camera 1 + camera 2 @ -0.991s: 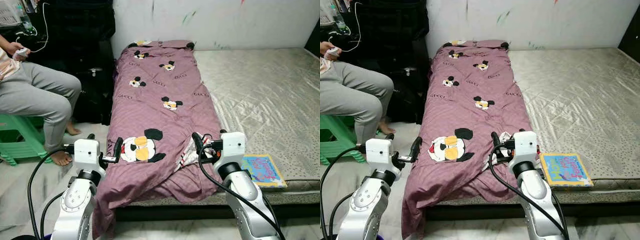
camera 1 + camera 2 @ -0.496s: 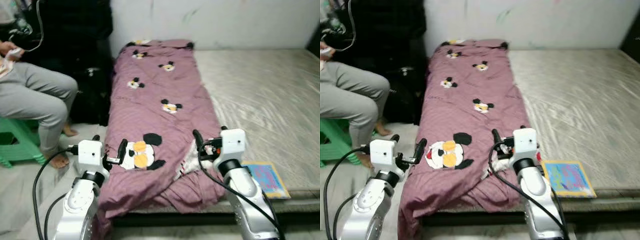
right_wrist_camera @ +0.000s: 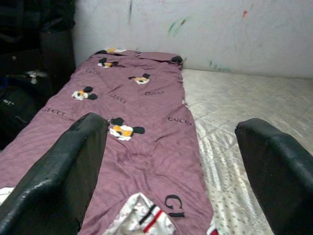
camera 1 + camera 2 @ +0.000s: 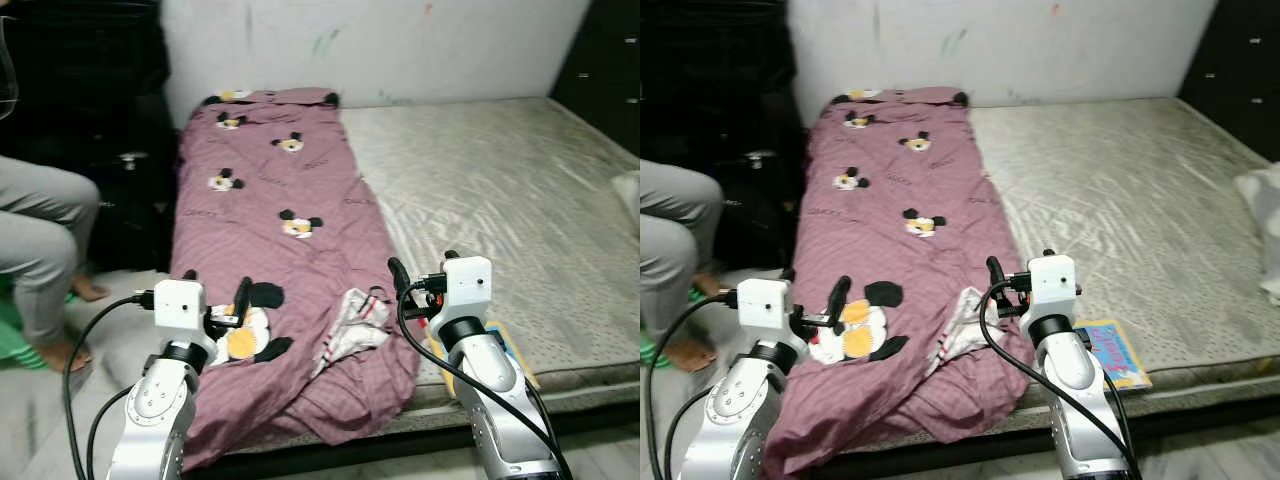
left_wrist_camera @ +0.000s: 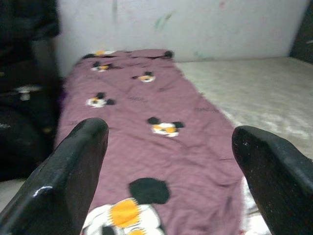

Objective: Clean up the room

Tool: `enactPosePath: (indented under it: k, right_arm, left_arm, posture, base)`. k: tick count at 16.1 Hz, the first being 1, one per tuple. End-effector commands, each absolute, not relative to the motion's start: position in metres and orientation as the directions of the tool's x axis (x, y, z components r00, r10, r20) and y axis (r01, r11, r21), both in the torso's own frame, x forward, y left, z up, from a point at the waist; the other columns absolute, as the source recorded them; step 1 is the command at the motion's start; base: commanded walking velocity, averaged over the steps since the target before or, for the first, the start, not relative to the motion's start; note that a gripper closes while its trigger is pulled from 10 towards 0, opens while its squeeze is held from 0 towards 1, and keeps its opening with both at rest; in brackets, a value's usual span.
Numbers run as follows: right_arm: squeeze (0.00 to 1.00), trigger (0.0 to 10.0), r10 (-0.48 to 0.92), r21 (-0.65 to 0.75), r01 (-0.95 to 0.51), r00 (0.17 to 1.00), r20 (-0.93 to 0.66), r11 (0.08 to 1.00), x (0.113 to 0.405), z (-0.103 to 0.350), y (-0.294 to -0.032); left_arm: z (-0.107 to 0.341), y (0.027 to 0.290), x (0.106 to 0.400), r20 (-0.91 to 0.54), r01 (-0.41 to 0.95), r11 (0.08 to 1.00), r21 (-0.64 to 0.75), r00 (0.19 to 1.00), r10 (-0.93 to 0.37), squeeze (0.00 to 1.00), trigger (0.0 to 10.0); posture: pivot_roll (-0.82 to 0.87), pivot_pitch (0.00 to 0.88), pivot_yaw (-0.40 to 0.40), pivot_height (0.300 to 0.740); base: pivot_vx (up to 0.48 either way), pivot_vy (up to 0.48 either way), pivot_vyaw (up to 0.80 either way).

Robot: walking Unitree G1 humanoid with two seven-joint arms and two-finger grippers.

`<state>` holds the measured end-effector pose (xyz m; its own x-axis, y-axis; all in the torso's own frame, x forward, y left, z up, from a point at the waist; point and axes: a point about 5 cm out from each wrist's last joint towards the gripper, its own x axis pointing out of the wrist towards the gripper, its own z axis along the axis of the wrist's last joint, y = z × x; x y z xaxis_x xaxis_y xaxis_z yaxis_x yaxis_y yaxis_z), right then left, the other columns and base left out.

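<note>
Left eye view: a long mauve cotton quilt printed with cartoon mouse heads (image 4: 275, 215) is seen laid along the left side of a pale grey quilted mattress (image 4: 500, 190), its near end rumpled and spilling over the mattress edge toward the floor. A crumpled white cloth with red and dark stripes (image 4: 350, 322) is lodged in those folds. Both are judged soft, limp and light, apt to sag and drag when lifted; a pinch on a raised fold or a bunched corner is advised rather than on flat fabric. A colourful picture book (image 4: 1108, 350) lies at the mattress edge, just beside the right arm, partly hidden. The left gripper (image 4: 215, 305) and the right gripper (image 4: 410, 290) are held wide apart and empty above the quilt's near end. What appears to be a seated person's grey trouser leg (image 4: 35, 225) is seen at the left.
</note>
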<state>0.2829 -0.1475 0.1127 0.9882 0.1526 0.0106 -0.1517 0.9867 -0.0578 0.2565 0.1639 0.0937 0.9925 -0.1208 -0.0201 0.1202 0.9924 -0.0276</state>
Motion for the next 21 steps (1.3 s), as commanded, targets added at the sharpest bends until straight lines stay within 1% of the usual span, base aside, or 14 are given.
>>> enactPosePath:
  k: [1,2,3,7,21]
  right_arm:
    - [0.00,10.0,0.154,-0.076,-0.151,0.988,0.023,0.986,0.2851,0.1150,-0.1487]
    - [0.00,10.0,0.159,-0.084,-0.156,0.987,0.024,0.984,0.2853,0.1152,-0.1480]
    - [0.00,10.0,0.167,-0.100,-0.164,0.986,0.025,0.981,0.2850,0.1150,-0.1465]
    - [0.00,10.0,0.170,-0.097,-0.167,0.985,0.022,0.981,0.2855,0.1137,-0.1445]
    - [0.00,10.0,0.171,-0.107,-0.168,0.985,0.018,0.980,0.2907,0.1113,-0.1412]
  left_arm:
    - [0.0926,0.1649,0.2557,-0.034,0.114,0.993,-0.017,0.993,-0.114,0.00,10.0]
    - [0.0926,0.1644,0.2557,-0.033,0.118,0.993,-0.012,0.992,-0.119,0.00,10.0]
    - [0.0926,0.1640,0.2555,-0.032,0.123,0.992,-0.010,0.992,-0.123,0.00,10.0]
    - [0.0934,0.1631,0.2565,-0.030,0.132,0.991,-0.011,0.991,-0.132,0.00,10.0]
    - [0.0935,0.1648,0.2612,-0.033,0.124,0.992,-0.015,0.992,-0.124,0.00,10.0]
  posture:
    - [-0.01,0.007,0.017,0.740]
    - [-0.01,0.007,0.017,0.740]
    - [-0.01,0.007,0.017,0.740]
    - [-0.01,0.011,0.018,0.740]
    - [-0.01,0.006,0.018,0.740]
  base:
    - [0.000,0.000,0.00]
    - [0.000,0.000,0.00]
    - [0.000,0.000,0.80]
    - [0.000,-0.292,0.70]
    - [0.000,-0.292,0.00]
